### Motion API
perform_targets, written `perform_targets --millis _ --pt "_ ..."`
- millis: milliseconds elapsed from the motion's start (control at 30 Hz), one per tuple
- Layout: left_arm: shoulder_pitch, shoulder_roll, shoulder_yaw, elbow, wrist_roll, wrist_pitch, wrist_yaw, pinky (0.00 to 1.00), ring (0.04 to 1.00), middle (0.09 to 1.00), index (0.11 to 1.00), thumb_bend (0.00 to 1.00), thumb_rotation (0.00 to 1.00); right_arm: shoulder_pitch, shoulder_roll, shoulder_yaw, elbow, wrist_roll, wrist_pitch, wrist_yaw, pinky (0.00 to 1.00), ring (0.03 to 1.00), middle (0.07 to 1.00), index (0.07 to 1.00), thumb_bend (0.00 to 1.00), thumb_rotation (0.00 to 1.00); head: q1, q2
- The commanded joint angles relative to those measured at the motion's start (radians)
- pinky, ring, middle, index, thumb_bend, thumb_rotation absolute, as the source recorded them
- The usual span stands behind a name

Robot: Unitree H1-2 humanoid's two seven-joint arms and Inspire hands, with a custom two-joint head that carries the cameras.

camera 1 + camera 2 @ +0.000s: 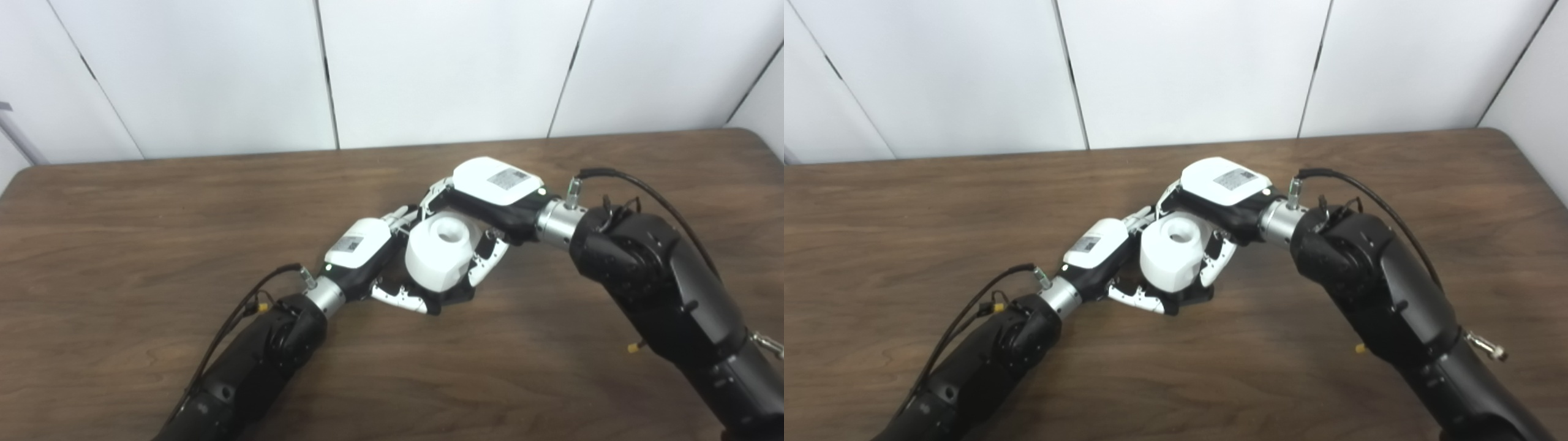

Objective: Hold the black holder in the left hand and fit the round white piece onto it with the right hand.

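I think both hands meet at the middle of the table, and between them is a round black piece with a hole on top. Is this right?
Not quite: the round piece between the left hand and right hand is white, not black, as the left eye view shows. The rest stands: they meet mid-table, and it has a hole on top.

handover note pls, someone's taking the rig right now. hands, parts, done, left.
Left hand: wrapped around the lower part of the assembly, where the black holder shows as a dark edge under the white piece; most of it is hidden.
Right hand: reaches over from the right, fingers closed around the round white piece.
Parts: both held together between the hands, over the middle of the wooden table. The white piece's central hole faces up.
Done: both parts picked up, white piece brought onto the holder.
Left: whether it is fully seated cannot be told from here; check, press if needed, then release.
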Motion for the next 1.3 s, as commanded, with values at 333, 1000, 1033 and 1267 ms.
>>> perform_targets --millis 333,1000,1033,1267 --pt "0.066 0.019 -0.059 0.011 0.059 0.087 -0.127 0.97 1.000 0.962 0.486 0.52 0.07 -0.056 0.009 0.002 0.027 -0.001 -0.039 -0.018 0.82 0.831 0.737 0.481 0.52 0.15 0.005 0.012" --pt "0.068 0.016 -0.066 -0.020 0.054 0.129 -0.153 0.99 1.000 0.958 0.485 0.52 0.08 -0.054 0.043 0.056 0.092 -0.023 -0.068 -0.021 0.84 0.836 0.743 0.482 0.52 0.15 0.015 0.016" --pt "0.067 0.016 -0.066 -0.017 0.055 0.126 -0.150 0.99 1.000 0.956 0.485 0.52 0.08 -0.053 0.042 0.059 0.095 -0.022 -0.072 -0.022 0.84 0.838 0.745 0.482 0.52 0.14 0.015 0.016" --pt "0.069 0.019 -0.064 -0.021 0.052 0.127 -0.152 0.98 1.000 0.957 0.485 0.52 0.07 -0.048 0.029 0.064 0.093 -0.020 -0.093 -0.020 0.85 0.834 0.738 0.481 0.53 0.14 0.015 0.021"
